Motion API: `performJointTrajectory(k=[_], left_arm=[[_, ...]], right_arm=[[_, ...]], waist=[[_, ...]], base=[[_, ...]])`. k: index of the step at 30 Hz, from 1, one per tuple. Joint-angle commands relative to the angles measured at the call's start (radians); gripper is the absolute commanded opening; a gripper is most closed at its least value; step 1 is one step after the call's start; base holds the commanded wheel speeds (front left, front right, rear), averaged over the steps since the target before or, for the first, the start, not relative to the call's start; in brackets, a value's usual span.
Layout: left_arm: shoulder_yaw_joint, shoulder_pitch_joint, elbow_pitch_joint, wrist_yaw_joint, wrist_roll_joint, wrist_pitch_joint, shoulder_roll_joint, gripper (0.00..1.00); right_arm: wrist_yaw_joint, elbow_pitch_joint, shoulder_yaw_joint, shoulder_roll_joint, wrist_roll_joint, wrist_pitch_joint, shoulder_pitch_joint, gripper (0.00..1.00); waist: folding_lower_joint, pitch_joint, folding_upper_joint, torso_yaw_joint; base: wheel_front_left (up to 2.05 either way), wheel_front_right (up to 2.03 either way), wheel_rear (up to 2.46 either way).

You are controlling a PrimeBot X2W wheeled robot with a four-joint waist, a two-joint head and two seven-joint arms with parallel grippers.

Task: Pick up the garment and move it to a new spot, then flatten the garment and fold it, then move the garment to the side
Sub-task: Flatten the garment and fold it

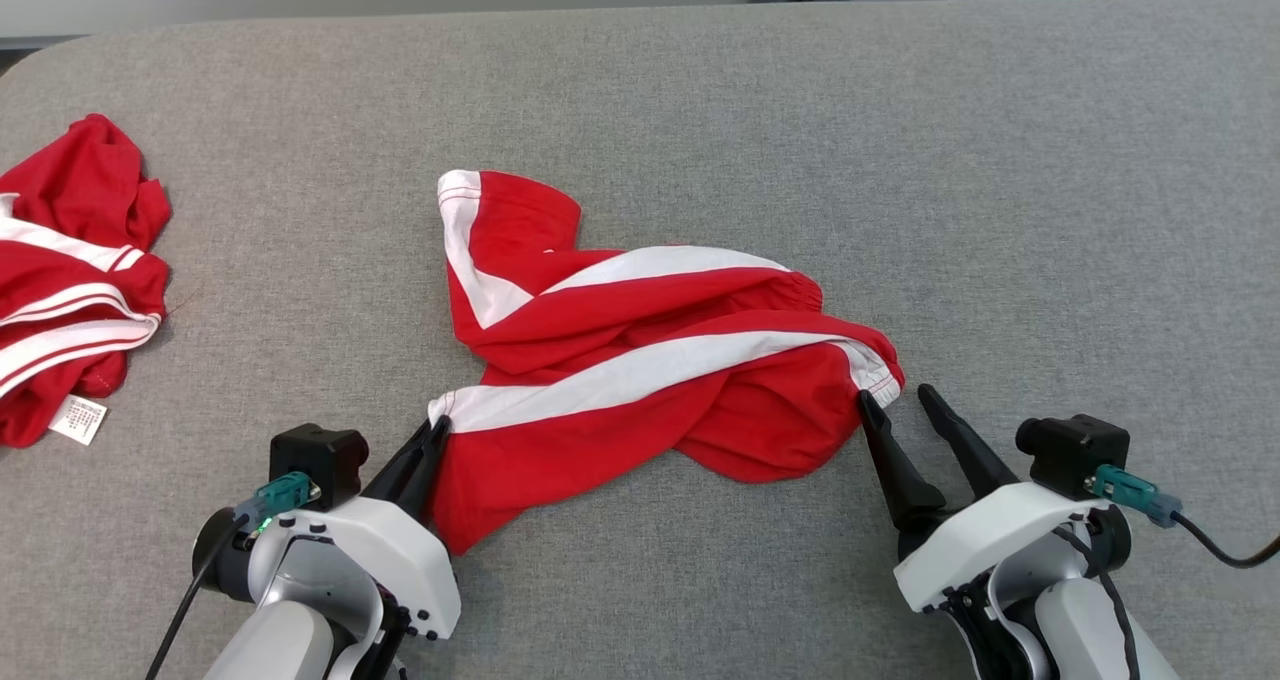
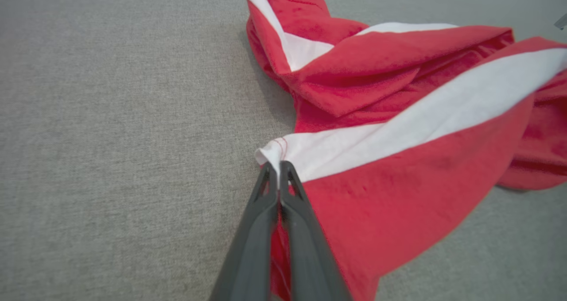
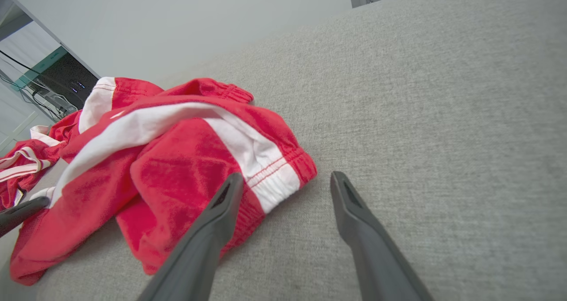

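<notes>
Head view: red-and-white garment (image 1: 640, 360) lies crumpled on the grey table (image 1: 1000, 160); left gripper (image 1: 435, 435), forearm low, is clamped on the garment's near left hem corner, while right gripper (image 1: 897, 405) stands spread at the garment's right end, gripping nothing. Left wrist view: left gripper (image 2: 277, 168) pinches the garment (image 2: 398, 128) at its white stripe's corner, a bite that looks firm. Right wrist view: right gripper (image 3: 287, 177) brackets the waistband corner of the garment (image 3: 177, 159); it should probably advance and close on the elastic before both arms lift evenly.
</notes>
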Motion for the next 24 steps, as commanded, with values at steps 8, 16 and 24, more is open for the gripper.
performJointTrajectory(k=[8,16,24], left_arm=[[-0.007,-0.029,0.007,-0.006,0.006,-0.013,0.002,0.0],[-0.009,-0.038,0.016,-0.007,-0.001,-0.024,0.002,0.0],[-0.011,-0.036,0.021,-0.002,-0.005,-0.031,0.006,0.0]], right_arm=[[0.0,0.074,0.036,-0.006,0.105,-0.028,-0.061,0.0],[0.0,0.13,0.052,-0.005,0.118,-0.054,-0.096,0.0],[0.0,0.131,0.055,-0.015,0.1,-0.078,-0.104,0.0]], waist=[[0.0,0.019,0.0,0.009],[0.0,0.022,0.0,0.01],[0.0,0.017,0.0,0.004]], base=[[0.0,0.0,0.0],[0.0,0.0,0.0],[0.0,0.0,0.0]])
